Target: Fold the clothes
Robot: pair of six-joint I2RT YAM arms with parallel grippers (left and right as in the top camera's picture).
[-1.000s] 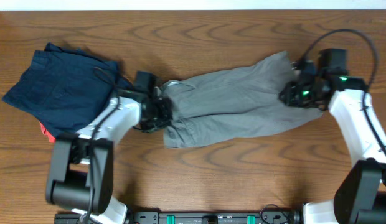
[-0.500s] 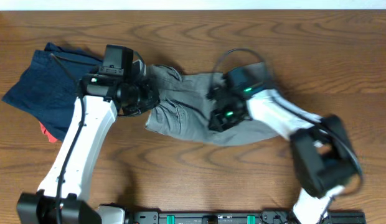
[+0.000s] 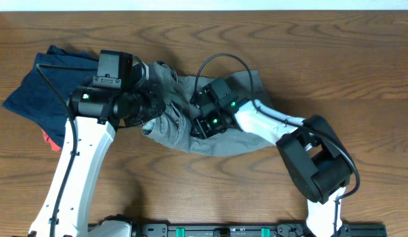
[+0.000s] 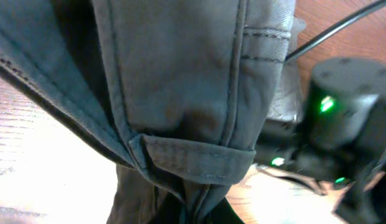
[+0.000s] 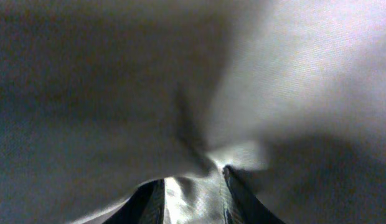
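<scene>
Cloth fills both wrist views, so the overhead camera tells most. The grey shorts point(image 3: 178, 131) sit bunched near the middle of the wooden surface point(image 3: 335, 59), their left end just beside the navy garment point(image 3: 39, 89), with a small red scrap point(image 3: 49, 139) peeking out below it. Both arms meet over the heap. The left claw point(image 3: 154, 112) is at the shorts' left end and the right claw point(image 3: 197, 124) is near it, reaching in across the cloth.

In the right wrist view, a pale tuck of fabric runs between two dark fingers point(image 5: 149, 196), but that claw is part open, not clamped on the shorts. The left wrist view shows seams and a stitched hem hanging close to the lens. Its own fingers are mostly buried, but the claw is closed.

The step in hand seems to be holding the left end up while the right claw reaches in to take hold of the cloth. To fold it well, both corners should travel level and lightly taut so the top layer lies flat instead of crumpling. The moving edge should be lowered onto the matching edge and released only once the layers rest on the surface. The heap should be kept away from the navy garment so the two do not tangle.
</scene>
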